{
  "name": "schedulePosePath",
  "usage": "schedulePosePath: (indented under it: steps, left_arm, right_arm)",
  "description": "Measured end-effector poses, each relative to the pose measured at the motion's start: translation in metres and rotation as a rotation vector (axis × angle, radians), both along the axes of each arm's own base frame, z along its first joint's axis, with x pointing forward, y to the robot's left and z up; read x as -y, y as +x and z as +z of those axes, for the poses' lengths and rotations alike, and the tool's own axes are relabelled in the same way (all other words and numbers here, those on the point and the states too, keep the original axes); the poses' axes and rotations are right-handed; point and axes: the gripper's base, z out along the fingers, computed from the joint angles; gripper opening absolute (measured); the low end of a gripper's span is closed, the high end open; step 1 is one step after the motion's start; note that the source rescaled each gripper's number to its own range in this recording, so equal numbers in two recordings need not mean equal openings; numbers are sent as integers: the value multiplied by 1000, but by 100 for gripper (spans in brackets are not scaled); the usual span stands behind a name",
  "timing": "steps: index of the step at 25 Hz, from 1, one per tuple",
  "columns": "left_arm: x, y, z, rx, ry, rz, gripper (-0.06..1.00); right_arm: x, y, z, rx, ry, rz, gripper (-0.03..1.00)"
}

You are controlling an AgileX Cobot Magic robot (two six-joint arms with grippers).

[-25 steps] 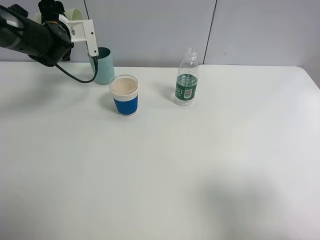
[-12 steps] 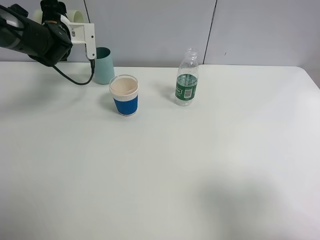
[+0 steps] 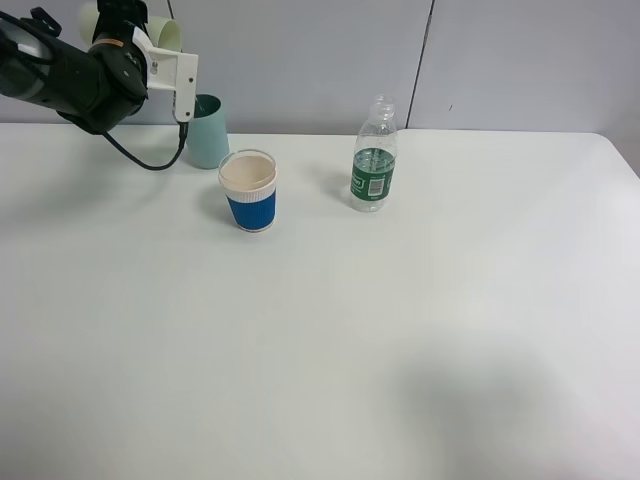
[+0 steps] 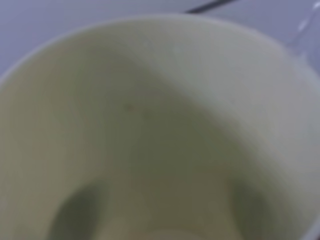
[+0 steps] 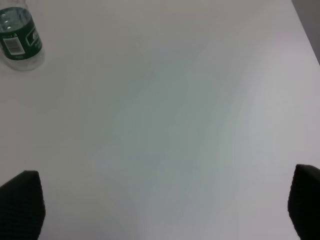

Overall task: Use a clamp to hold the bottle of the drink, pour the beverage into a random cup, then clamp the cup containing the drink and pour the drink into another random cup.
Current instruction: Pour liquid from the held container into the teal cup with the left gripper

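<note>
My left gripper (image 3: 135, 40) is up at the far left of the table, above and left of a teal cup (image 3: 207, 131). It is shut on a pale green cup (image 3: 166, 32), held tilted on its side; the cup's inside (image 4: 150, 130) fills the left wrist view. A blue-and-white paper cup (image 3: 248, 190) stands upright just in front of the teal cup. A clear bottle with a green label (image 3: 374, 156) stands upright, uncapped, to their right; it also shows in the right wrist view (image 5: 17, 40). My right gripper (image 5: 165, 210) is open over bare table and is out of the high view.
The white table (image 3: 400, 330) reaches to a grey panelled wall (image 3: 500, 60) at the back. A black cable (image 3: 150, 160) hangs from my left arm beside the teal cup. The table's right edge (image 5: 305, 30) shows in the right wrist view.
My left arm has lifted a little and shifted slightly right with the pale green cup, turning it. The cups on the table and the bottle have not moved.
</note>
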Motion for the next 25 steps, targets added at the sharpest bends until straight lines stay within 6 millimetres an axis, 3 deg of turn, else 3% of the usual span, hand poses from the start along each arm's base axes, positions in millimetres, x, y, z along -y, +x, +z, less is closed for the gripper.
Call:
schedulePosePath:
  steps: [6,12,19,25]
  left_arm:
    - [5,2,4,17,93,-59,4]
    - [4,2,4,19,64,-50,4]
    - [4,0,-1,6,-234,-30,4]
    - [6,-12,19,7,-570,-43,4]
  right_arm:
    - [0,0,0,0,0,0,94]
    - [0,0,0,0,0,0,94]
    - [0,0,0,0,0,0,94]
    - [0,0,0,0,0,0,94]
